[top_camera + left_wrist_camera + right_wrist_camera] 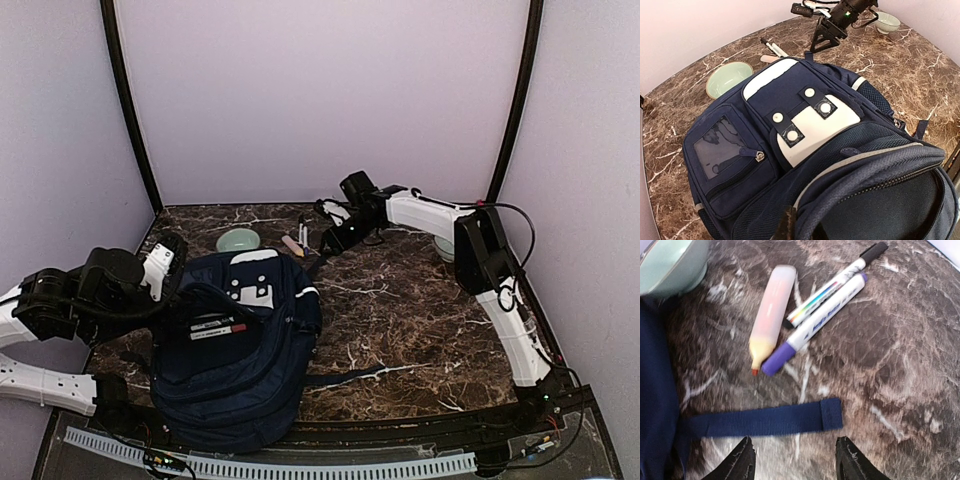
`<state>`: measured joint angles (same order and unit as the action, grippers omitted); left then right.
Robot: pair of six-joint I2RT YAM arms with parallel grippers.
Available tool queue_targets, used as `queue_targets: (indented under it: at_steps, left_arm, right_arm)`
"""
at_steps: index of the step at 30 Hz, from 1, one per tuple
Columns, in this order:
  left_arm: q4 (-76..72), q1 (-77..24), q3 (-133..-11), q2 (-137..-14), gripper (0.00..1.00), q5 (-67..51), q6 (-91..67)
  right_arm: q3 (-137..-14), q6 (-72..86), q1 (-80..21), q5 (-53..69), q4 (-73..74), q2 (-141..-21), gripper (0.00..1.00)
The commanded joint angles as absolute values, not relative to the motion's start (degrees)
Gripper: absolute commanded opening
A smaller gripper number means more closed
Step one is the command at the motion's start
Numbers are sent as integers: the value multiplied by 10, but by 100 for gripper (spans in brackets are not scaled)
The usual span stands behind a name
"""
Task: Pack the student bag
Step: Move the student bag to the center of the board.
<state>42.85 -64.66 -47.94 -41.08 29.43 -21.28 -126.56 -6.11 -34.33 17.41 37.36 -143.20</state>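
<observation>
The navy student bag (240, 350) lies on the left of the marble table, its white patch (815, 125) facing up and its main opening (900, 200) gaping. Two markers (218, 327) show inside the opening. My left gripper (190, 298) is shut on the rim of the opening; one dark fingertip (786, 225) shows against the rim. My right gripper (796, 462) is open and empty, just above the table behind the bag, over a loose bag strap (765, 421). Ahead of it lie an orange highlighter (770, 315), a purple marker (815, 325) and a black-capped marker (835, 285).
A pale green bowl (238, 240) sits just behind the bag, left of the pens. A second bowl (443, 248) sits at the back right, behind the right arm. Purple walls close in the back and both sides.
</observation>
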Motion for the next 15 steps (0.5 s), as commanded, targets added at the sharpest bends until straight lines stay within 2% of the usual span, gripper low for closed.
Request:
queue_targets:
  at_steps: [1,4,5,6,15]
  left_arm:
    - [358,-642,-484,-458,0,292,-201]
    - [331,-642,-480,-512,0,259,-197]
    - [321,-642,-478,-524,0,248,-195]
    - [310,-642,-476,-534,0,238,-193]
    - [278,-642,-469,-577,0,202,-183]
  right_arm:
    - [-1325,-4,-357,128,353,-1468,59]
    - [-1327,33,-357,114,318,-1478,67]
    - [-1329,43,-358,112,310,-1481,78]
    - [-1332,52,-358,115,303,-1485,97]
    - [-1374,99,-365,129,259,-1516,100]
